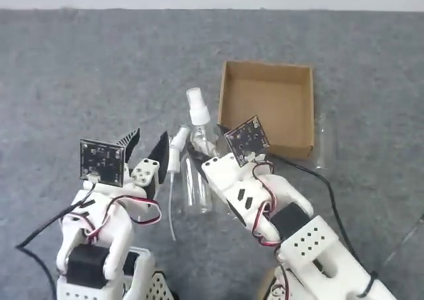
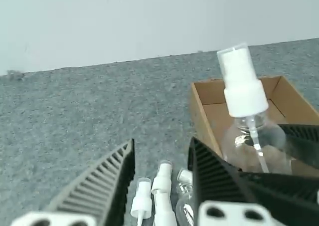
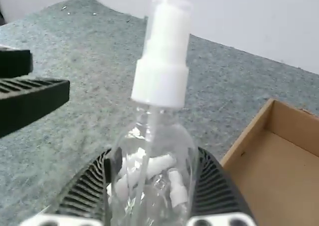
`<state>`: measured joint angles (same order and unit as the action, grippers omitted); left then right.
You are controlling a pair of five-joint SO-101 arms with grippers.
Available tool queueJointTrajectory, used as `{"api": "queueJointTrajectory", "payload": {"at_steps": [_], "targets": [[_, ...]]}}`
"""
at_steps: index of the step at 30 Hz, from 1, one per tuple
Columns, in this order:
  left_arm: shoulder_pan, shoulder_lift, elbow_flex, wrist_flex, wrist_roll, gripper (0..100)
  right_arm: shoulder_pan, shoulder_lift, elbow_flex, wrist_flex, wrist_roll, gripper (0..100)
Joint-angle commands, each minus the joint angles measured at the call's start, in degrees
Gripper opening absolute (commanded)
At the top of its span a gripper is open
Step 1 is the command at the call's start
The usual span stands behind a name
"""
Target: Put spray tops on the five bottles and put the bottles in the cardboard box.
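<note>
The right gripper (image 3: 152,193) is clenched on a clear plastic bottle (image 1: 203,137) that carries a white spray top (image 1: 197,106). Its ribbed black fingers (image 3: 83,190) press both sides of the bottle's body, and the bottle stands roughly upright. Whether its base touches the grey felt desk (image 1: 79,68) cannot be told.

In the high view, the open brown cardboard box (image 1: 231,101) lies at 3 o'clock of the held bottle, just beside it. The left gripper (image 2: 160,183) sits at 9 o'clock of the bottle, released, with its jaws partly open and nothing between them. Between the two grippers a loose white spray top with a long thin tube (image 1: 177,146) lies on the desk, and the left wrist view shows another small white spray top (image 2: 141,198) beside it.

A second clear bottle without a top (image 1: 196,189) lies on its side at 6 o'clock of the held one, next to the right arm. A third clear bottle (image 1: 322,141) lies at 4 o'clock of the box, just outside its wall.
</note>
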<state>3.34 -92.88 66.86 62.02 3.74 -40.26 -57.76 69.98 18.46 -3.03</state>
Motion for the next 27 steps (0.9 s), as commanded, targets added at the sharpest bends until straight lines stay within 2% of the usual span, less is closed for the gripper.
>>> {"api": "queueJointTrajectory", "payload": {"at_steps": [1,27], "targets": [[0.0,-0.7,-0.4,-1.5,-0.3,16,0.9,-1.5,-1.0,-0.7,-0.6,0.6],[0.0,-0.7,0.2,-1.8,-0.5,16,1.1,-1.5,-3.9,-0.3,-0.3,0.6]]}}
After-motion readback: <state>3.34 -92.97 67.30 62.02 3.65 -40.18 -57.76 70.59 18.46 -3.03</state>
